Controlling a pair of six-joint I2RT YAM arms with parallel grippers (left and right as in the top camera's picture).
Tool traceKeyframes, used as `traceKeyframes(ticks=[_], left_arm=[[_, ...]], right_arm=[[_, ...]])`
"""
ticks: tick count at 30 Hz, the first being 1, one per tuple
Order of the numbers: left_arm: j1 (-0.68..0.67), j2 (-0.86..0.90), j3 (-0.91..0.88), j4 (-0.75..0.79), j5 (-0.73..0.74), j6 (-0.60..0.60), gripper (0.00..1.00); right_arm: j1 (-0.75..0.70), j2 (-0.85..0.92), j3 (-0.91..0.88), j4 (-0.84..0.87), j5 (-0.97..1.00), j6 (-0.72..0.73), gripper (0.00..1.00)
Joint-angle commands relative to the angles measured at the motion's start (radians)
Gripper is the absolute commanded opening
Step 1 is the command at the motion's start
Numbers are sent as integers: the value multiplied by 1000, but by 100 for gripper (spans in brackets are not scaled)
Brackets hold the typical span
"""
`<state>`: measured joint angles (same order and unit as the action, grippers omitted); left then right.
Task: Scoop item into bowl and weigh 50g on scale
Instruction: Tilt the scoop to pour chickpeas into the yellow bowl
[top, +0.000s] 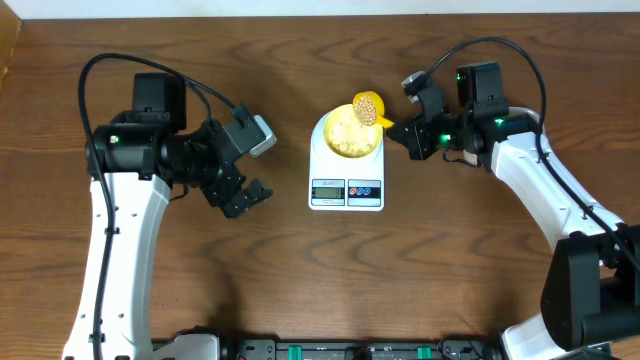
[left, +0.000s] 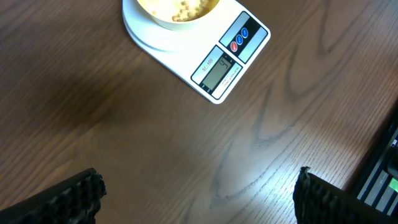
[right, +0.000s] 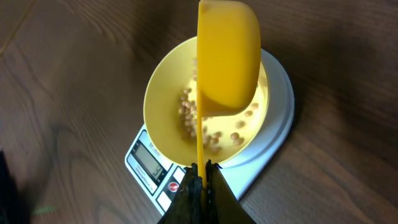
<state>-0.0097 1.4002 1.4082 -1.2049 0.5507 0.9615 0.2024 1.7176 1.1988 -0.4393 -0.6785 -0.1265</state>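
right gripper (right: 200, 180): clamped on the handle of the yellow scoop (right: 227, 56), tipped over the bowl (right: 163, 99)
bowl: pale yellow, on the scale (top: 346, 185) platform
beans (right: 214, 140): scattered in the bowl, more in the scoop
left gripper (left: 199, 199): jaws wide, empty, over bare table (left: 124, 137) near the scale

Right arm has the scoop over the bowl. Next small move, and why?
Probably roll the right gripper slightly to trickle beans out: the scoop it clamps hangs over the bowl on the scale, beans showing in it; display unreadable here.
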Motion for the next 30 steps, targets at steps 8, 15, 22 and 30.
traceKeyframes(ticks=[8,15,22,30], left_arm=[[-3,1,-7,-5,2,-13,99],[-3,1,-7,-5,1,-13,99],[-3,1,-7,-5,1,-13,99],[-3,1,-7,-5,1,-13,99]], right_arm=[[9,-35,18,-8,-2,-9,1],[8,-63,18,-21,-2,-9,1],[11,-91,18,-36,18,-11,1],[25,-91,18,-55,71,-26,1]])
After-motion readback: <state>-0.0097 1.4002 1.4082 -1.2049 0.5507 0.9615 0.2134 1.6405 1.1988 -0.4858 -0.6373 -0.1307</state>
